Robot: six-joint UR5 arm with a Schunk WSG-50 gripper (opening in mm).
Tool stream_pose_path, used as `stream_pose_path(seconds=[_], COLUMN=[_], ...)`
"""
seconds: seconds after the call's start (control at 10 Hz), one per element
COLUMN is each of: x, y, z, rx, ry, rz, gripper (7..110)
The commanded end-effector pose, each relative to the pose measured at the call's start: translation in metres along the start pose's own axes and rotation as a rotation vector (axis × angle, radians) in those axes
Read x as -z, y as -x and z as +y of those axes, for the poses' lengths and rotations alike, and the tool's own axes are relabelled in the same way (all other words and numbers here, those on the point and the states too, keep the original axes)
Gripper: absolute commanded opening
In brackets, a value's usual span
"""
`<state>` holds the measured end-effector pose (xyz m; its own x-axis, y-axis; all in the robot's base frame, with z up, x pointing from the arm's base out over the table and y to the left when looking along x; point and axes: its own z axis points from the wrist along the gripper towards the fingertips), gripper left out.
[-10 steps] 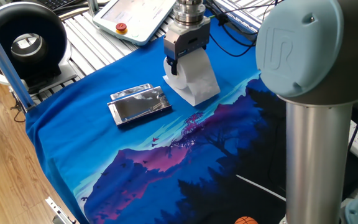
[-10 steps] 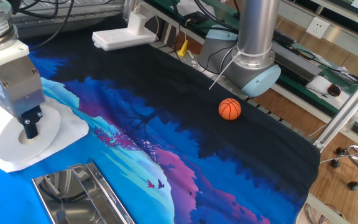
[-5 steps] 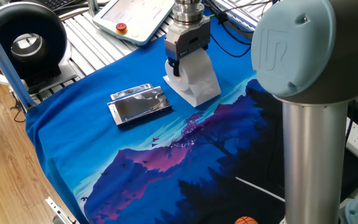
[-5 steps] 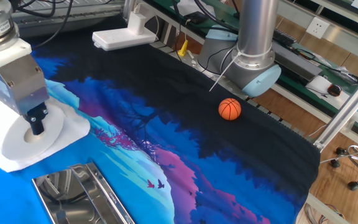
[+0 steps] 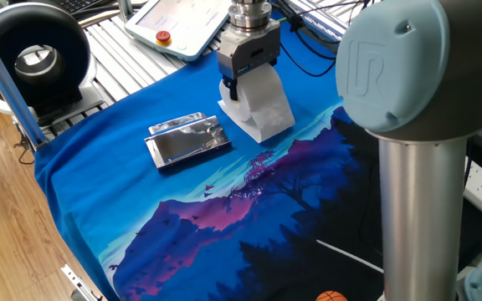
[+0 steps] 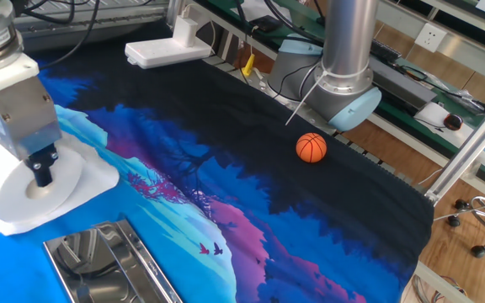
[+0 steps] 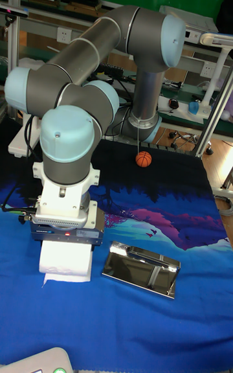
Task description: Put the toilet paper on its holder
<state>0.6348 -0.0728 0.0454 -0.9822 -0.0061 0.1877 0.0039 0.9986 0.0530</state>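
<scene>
The toilet paper (image 5: 264, 104) is a white roll lying on its side on the blue cloth, with a loose sheet spread under it. My gripper (image 5: 234, 89) comes down on it from above and is shut on the toilet paper (image 6: 64, 179). One dark finger (image 6: 40, 170) sits inside the hollow core; the other finger is hidden. The holder (image 5: 187, 140) is a shiny silver metal rectangle lying flat on the cloth, a short gap beside the roll. It also shows as the holder (image 6: 112, 261) and the holder (image 7: 142, 270), with the toilet paper (image 7: 64, 261) under the gripper (image 7: 65, 236).
A white pendant (image 5: 183, 20) with a red button lies on the slatted table behind the roll. A black round device (image 5: 34, 55) stands at the far corner. An orange ball (image 6: 311, 147) rests near the arm's base (image 6: 344, 81). A white device (image 6: 163, 49) sits at the cloth's edge.
The gripper and the roll have shifted slightly upward. The holder and the ball have not moved.
</scene>
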Motion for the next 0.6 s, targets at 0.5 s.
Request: stream_pose_path(seconds=[0.5], x=[0.0039], y=[0.0161], z=[0.0068], rx=[0.032], ry=[0.023], rz=[-0.064], gripper=[110])
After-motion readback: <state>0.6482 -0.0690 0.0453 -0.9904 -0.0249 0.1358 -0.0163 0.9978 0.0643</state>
